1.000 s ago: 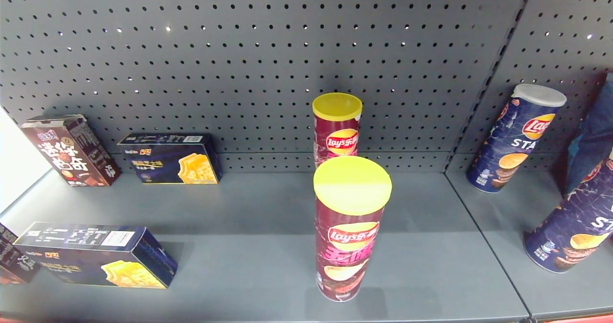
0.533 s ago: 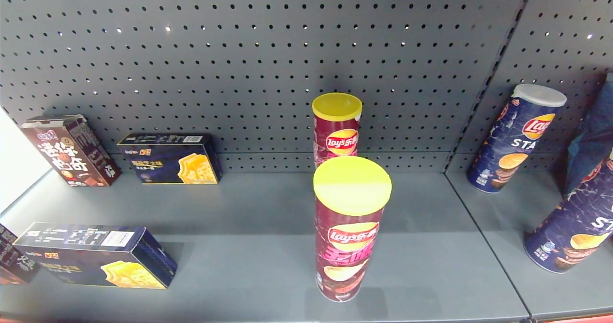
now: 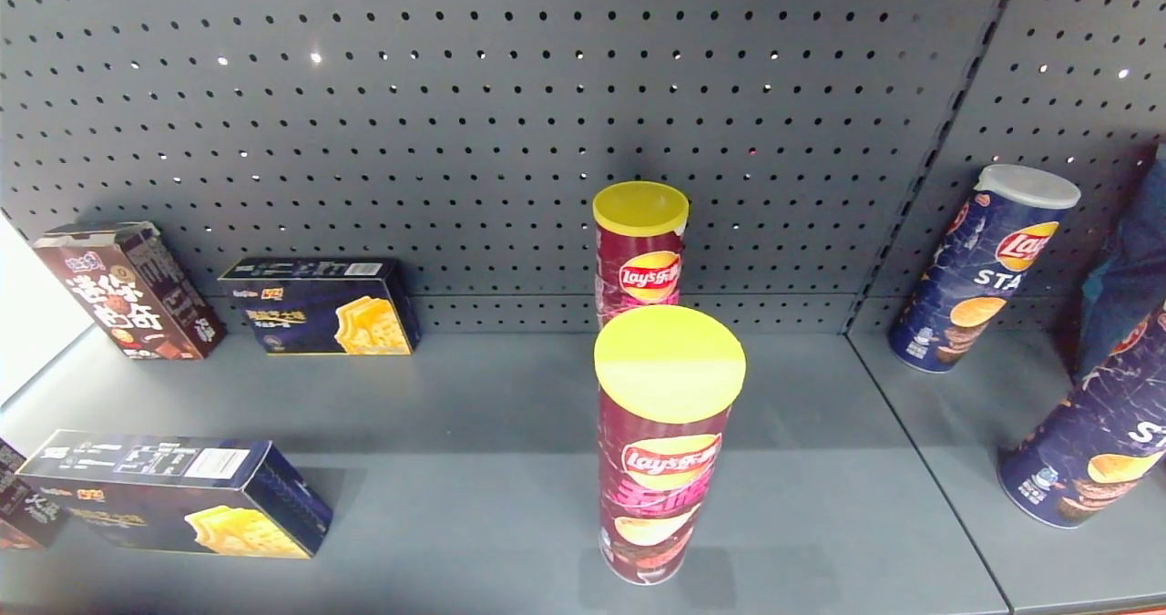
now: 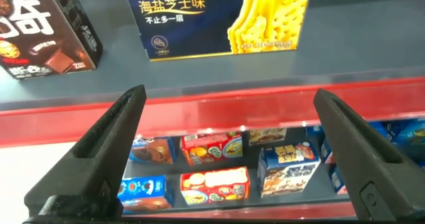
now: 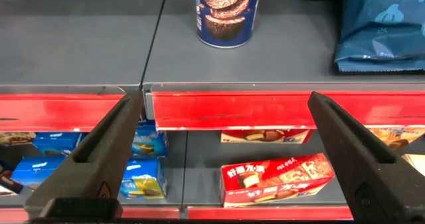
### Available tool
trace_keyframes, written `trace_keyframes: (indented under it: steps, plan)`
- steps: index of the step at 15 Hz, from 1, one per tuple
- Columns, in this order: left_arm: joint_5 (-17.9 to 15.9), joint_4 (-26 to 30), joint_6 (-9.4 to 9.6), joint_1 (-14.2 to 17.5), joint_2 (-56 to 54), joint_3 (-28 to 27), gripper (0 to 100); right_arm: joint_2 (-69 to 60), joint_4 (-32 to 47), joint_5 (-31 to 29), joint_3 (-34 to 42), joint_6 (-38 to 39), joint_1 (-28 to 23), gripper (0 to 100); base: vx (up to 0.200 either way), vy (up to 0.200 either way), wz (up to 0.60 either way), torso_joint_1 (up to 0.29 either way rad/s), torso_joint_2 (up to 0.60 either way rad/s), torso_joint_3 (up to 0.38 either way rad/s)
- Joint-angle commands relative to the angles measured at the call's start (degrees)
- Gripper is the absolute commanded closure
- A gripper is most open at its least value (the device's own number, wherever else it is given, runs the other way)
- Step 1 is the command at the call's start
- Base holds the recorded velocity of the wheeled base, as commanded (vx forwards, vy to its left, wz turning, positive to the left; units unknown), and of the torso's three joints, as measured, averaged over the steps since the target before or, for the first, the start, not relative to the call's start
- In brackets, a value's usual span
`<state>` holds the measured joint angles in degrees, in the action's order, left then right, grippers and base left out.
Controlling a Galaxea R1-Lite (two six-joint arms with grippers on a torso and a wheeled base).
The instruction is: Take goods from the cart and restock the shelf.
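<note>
1. Your left gripper [image 4: 226, 167] hangs in front of the shelf's red front edge [image 4: 219, 111], jaws spread wide. Past them, small snack boxes [image 4: 214, 181] sit on the tier below.
2. Your right gripper [image 5: 229, 161] hangs at the same red edge farther right, jaws equally wide. A red box [image 5: 279, 177] lies on the lower tier beyond.
3. On the grey shelf [image 3: 455, 433], the front row comes first. A maroon chip can [image 3: 663, 469] with a yellow lid stands upright near the middle. A navy cracker box [image 3: 173, 492] lies to its left, well apart. A dark box [image 3: 23, 510] is cut off by the frame's left side (too little shows to tell more).
4. On the next shelf panel to the right, a blue chip can [image 3: 1084, 442] stands near the front. The right wrist view shows its base [image 5: 227, 11] with a blue bag [image 5: 385, 24] beside it.
5. In the back row, a second maroon can [image 3: 639, 255] stands upright straight behind the first, close to the rear wall. A second navy cracker box [image 3: 319, 305] and a brown cookie box [image 3: 123, 289] sit near each other at the back left.
6. At the back right stands another blue can [image 3: 988, 269] with a pale lid.
7. Behind everything runs the grey pegboard [image 3: 455, 123].
</note>
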<state>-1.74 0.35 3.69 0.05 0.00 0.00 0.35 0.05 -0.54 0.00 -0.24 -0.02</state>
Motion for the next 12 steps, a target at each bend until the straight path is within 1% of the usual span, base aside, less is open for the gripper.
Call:
trace_keyframes:
  steps: [1, 7, 8, 10, 12]
  plan:
    - [0.0, 0.0, -0.09, 0.0, 0.1, 0.0, 0, 0.1, 0.0, 0.0, 0.0, 0.0, 0.0, 0, 0.000, 0.000, 0.00, 0.000, 0.00, 0.000]
    - [0.1, 0.0, -0.18, 0.0, 0.1, -0.1, 0, 0.0, 0.0, 0.0, 0.0, 0.0, 0.0, 0, 0.000, 0.000, 0.00, 0.000, 0.00, 0.000]
    - [0.1, 0.0, -0.62, 0.0, 0.1, 0.0, 0, 0.1, 0.0, 0.0, 0.0, 0.0, 0.0, 0, 0.000, 0.000, 0.00, 0.000, 0.00, 0.000]
    - [0.1, -0.1, -2.38, 0.0, 0.1, -0.1, 0, 0.1, 0.0, 0.0, 0.0, 0.0, 0.0, 0, 0.000, 0.000, 0.00, 0.000, 0.00, 0.000]
    - [0.1, -0.1, -2.81, 0.0, 0.1, -0.1, 0, 0.0, 0.0, 0.0, 0.0, 0.0, 0.0, 0, 0.000, 0.000, 0.00, 0.000, 0.00, 0.000]
